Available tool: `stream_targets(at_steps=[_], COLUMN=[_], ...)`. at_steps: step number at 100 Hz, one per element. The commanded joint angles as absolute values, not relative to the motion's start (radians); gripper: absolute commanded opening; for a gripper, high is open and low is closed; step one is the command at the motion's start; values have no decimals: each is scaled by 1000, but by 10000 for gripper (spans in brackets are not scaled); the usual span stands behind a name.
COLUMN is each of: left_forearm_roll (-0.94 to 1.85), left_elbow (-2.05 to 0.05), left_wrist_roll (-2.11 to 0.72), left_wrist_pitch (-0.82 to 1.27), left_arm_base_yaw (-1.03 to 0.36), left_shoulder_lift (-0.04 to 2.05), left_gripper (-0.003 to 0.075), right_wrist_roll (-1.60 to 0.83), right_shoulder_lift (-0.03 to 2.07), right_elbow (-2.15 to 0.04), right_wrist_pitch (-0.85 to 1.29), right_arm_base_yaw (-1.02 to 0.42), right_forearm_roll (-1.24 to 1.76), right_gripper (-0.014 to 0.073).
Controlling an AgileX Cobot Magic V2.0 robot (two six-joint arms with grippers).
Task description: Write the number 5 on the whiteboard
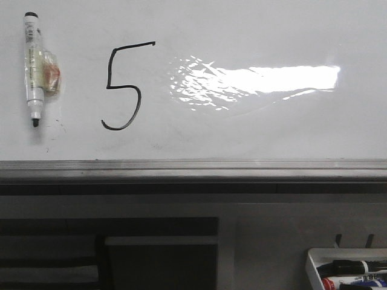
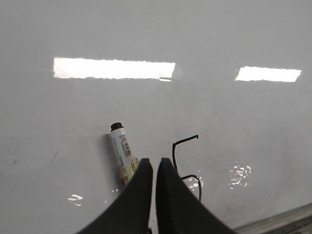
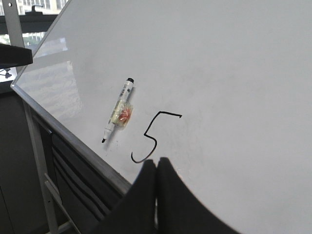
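Note:
The whiteboard (image 1: 272, 30) fills the front view, with a bright glare and a grey metal edge strip (image 1: 193, 169). A black number 5 (image 1: 124, 84) is drawn on it at the left. A white marker (image 1: 33, 75) with a black tip lies on the board left of the 5, uncapped, a clear wrapper round its middle. Neither gripper shows in the front view. In the left wrist view my left gripper (image 2: 153, 163) is shut and empty above the board, between the marker (image 2: 123, 151) and the 5 (image 2: 187, 161). My right gripper (image 3: 157, 162) is shut and empty, just below the 5 (image 3: 153, 136); the marker (image 3: 119, 109) lies further off.
A small white tray (image 1: 347, 269) with several markers stands at the lower right, below the board's edge. Dark shelving (image 1: 121, 254) sits under the board. In the right wrist view a metal stand frame (image 3: 41, 170) shows beside the board's edge.

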State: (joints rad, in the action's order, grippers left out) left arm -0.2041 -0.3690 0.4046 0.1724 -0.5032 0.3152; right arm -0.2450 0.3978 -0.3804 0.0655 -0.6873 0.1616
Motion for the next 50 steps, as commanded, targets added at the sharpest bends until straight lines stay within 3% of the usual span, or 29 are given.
stream_targets(at_steps=[1,25,50], left_forearm_roll=[-232,-251,-251], left_elbow=[-336,-219,-198], left_wrist_roll=[407,407,407], left_wrist_pitch=[93,61,68], left_arm_base_yaw=[-500,-500,-500], left_shoulder_lift=[258,196,196], left_gripper=[-20,-20,-20], right_wrist_roll=[-253,-253,-253], right_shoulder_lift=[289,43,8], right_elbow=[-305,-117,-106], right_wrist_pitch=[-32,-18,-71], right_arm_base_yaw=[-680,-680,-680], right_forearm_roll=[157,157,157], right_gripper=[-60,-62,-62])
